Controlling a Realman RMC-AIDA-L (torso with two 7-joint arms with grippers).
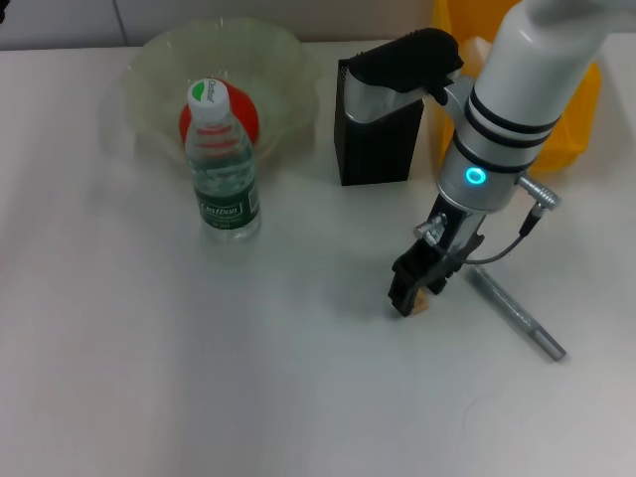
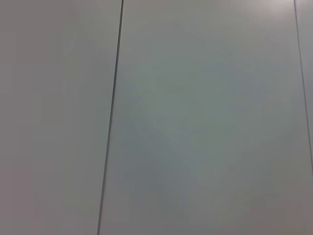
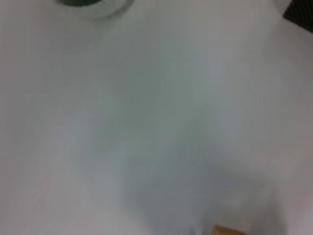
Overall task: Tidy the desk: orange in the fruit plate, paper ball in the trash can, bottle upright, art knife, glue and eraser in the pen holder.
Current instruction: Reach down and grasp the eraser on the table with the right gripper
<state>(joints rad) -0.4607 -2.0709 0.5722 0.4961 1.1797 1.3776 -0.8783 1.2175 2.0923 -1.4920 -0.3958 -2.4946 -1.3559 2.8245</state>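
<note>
Head view: right gripper (image 1: 415, 295) is down at the table (image 1: 149, 378), lower right of centre, fingers part open around the eraser (image 1: 421, 302), which shows tan at the fingertips. A grey knife (image 1: 515, 313) lies just right of it. Bottle (image 1: 222, 164) stands upright, upper left, in front of the plate (image 1: 288, 60); orange (image 1: 248, 117) sits in the plate behind it. Holder (image 1: 376, 129) is top centre, bin (image 1: 581, 109) at top right behind the arm. Left gripper is out of frame.

Left wrist view: only pale panels with dark seams.

Right wrist view: blurred table, eraser (image 3: 229, 229) at the bottom edge, bottle base (image 3: 93, 6) at the top edge, holder corner (image 3: 301, 11) top right.
</note>
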